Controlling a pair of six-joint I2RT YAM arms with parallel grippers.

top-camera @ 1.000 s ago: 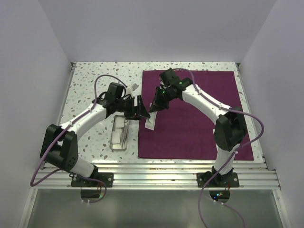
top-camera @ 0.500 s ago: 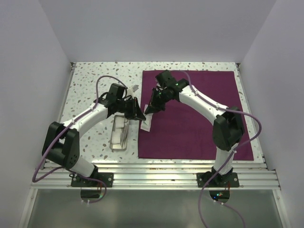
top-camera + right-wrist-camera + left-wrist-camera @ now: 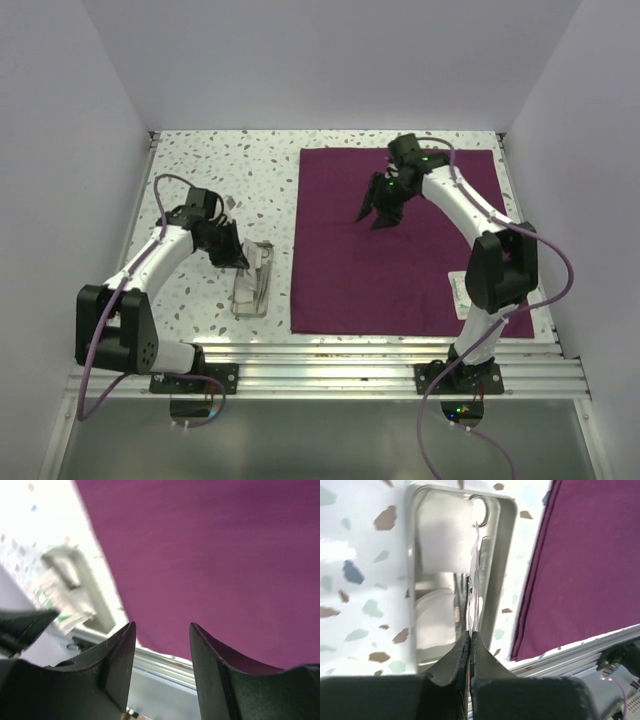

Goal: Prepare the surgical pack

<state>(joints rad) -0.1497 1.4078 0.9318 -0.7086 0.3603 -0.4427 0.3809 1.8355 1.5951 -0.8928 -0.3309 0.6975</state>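
The top camera looks down from above and behind the arm bases over the whole speckled surface (image 3: 200, 165) and purple cloth (image 3: 400, 285). The left wrist camera peers closely along the left pincer (image 3: 470, 636) onto the steel tray (image 3: 412, 560) and cloth edge; the right wrist camera, tilted, shares that edge.

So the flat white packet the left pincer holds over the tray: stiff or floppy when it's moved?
Probably floppy: the packet, seen edge-on from the left pincer, looks sheet-thin and slightly wavy. Likely very light, so it may flutter. Pinched at one end only, it could swing or catch on the tray rim.
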